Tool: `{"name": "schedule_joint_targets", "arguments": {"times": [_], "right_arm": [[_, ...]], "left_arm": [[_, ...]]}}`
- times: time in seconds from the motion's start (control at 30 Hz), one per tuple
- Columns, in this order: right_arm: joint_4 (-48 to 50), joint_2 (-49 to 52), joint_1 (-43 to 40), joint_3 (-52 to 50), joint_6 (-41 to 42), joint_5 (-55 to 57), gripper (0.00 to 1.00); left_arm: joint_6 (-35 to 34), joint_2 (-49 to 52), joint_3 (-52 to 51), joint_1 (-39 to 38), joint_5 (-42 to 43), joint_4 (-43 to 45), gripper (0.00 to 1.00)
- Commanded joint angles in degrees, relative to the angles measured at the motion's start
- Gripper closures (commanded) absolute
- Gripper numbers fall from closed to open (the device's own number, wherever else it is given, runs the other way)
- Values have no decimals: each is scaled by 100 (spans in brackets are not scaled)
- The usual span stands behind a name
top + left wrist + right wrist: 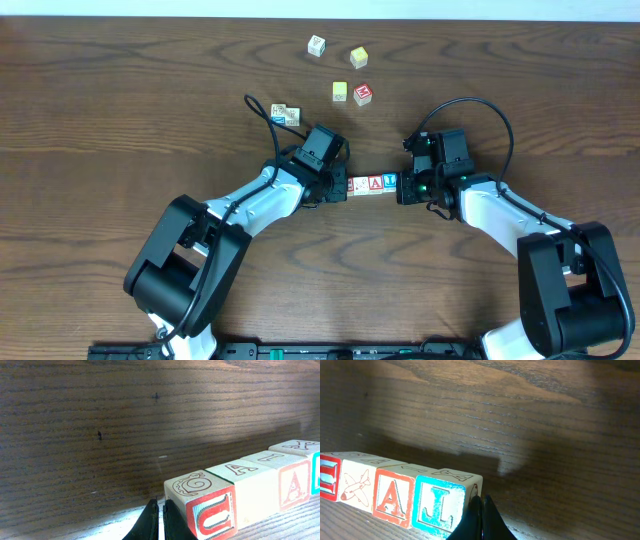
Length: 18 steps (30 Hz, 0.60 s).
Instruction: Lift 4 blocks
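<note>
Four blocks (372,184) lie in a tight row between my two grippers. In the left wrist view the red-framed C block (210,510) comes first, then a whitish block (250,487), the red-framed A block (295,482) and a sliver of the blue one (316,475). My left gripper (159,521) is shut, its tips against the C block's end face. In the right wrist view the blue-lettered block (440,502) is nearest, then the A block (394,496) and the whitish block (357,485). My right gripper (481,515) is shut against the blue block's end. Whether the row is off the table I cannot tell.
Behind the row on the wooden table (120,100) are a white cube (316,45), two yellow cubes (358,57) (340,92), a red cube (363,95) and a pair of white cubes (284,115). Black cables loop over both arms.
</note>
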Motion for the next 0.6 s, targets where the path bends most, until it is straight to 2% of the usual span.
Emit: {"name": "schedule_joint_targets", "arguments": {"times": [0.0, 0.57], "right_arm": [[13, 13, 31, 116, 68, -103, 99], [96, 13, 271, 116, 68, -400, 99]], "left_arm": [[-44, 13, 120, -2, 9, 11, 93], [63, 13, 122, -2, 273, 118, 93]]}}
